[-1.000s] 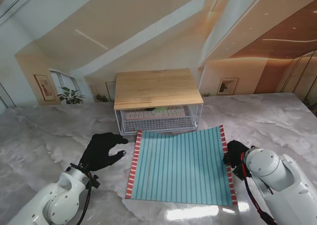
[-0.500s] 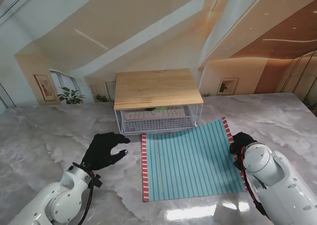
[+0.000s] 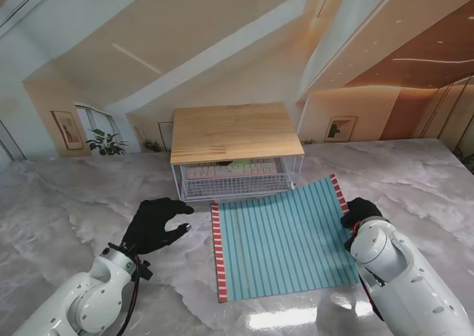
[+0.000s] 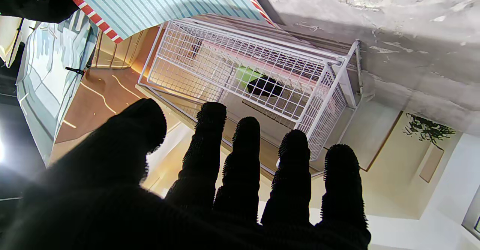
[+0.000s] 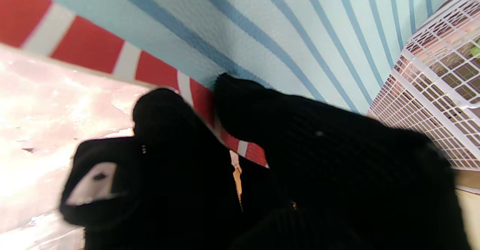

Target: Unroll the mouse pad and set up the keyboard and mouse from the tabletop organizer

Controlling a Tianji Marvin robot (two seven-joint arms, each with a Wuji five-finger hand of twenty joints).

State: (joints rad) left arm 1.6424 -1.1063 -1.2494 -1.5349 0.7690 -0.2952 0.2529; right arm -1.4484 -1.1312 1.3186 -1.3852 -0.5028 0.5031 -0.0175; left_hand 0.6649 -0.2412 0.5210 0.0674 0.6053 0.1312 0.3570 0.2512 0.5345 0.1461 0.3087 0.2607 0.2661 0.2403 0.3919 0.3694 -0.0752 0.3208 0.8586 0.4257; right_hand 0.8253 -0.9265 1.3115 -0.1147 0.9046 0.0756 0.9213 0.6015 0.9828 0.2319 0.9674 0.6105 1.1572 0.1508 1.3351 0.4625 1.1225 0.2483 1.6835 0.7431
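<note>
right hand (image 3: 361, 211) (pinching) on mouse pad (image 3: 285, 236) edge

wire organizer (image 3: 235, 179) blocks the mouse pad's (image 3: 285, 238) far edge.

The worktop (image 3: 67, 203) is grey-white marble with a glossy sheen. 2 things lie directly on it: a white wire organizer (image 3: 235, 179) with a wooden top at the far centre, and a blue-striped, red-edged mouse pad (image 3: 285, 240) spread out just near of it, its right side held up by the right hand, slightly skewed.
</note>
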